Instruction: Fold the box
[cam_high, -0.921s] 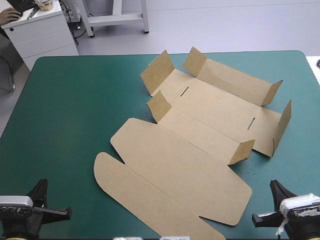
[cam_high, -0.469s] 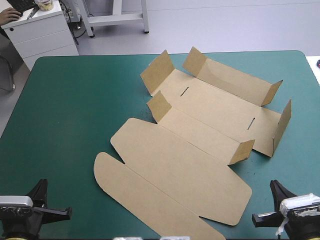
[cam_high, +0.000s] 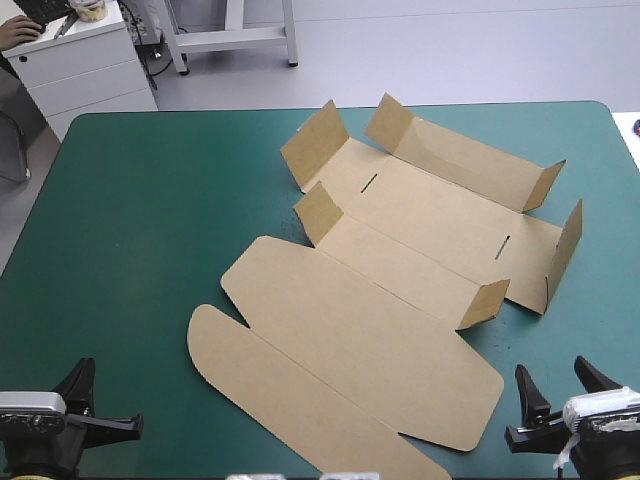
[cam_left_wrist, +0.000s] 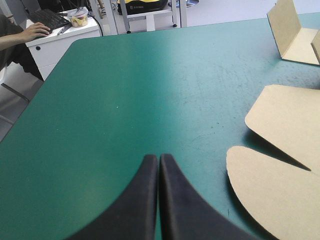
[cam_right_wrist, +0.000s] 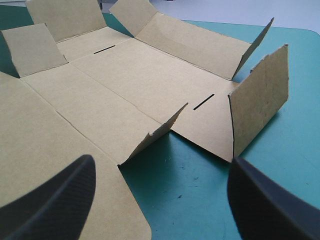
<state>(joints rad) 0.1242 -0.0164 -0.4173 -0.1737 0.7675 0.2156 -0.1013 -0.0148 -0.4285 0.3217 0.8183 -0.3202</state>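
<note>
The brown box (cam_high: 400, 250) lies opened out across the middle of the teal-green table, its base flat and several short flaps (cam_high: 314, 145) standing up at the corners. Its lid, with a rounded flap (cam_high: 290, 395), points at the front edge. My left gripper (cam_high: 82, 368) rests shut at the front left corner, apart from the board. In the left wrist view its fingers meet in one arch (cam_left_wrist: 158, 157), with the rounded lid flap (cam_left_wrist: 280, 195) off to the side. My right gripper (cam_high: 552, 368) stands open at the front right, nothing between its fingers (cam_right_wrist: 160, 160). The box's raised flaps (cam_right_wrist: 260, 100) stand just ahead.
A broad stretch of teal-green cover (cam_high: 130, 220) lies to the left of the box. A white cabinet (cam_high: 85, 60) stands beyond the table's far left corner. A narrow strip of cover (cam_high: 600, 300) runs between the box and the right edge.
My right gripper has opened from shut, its fingers now standing apart. The left gripper and the box have not moved.
</note>
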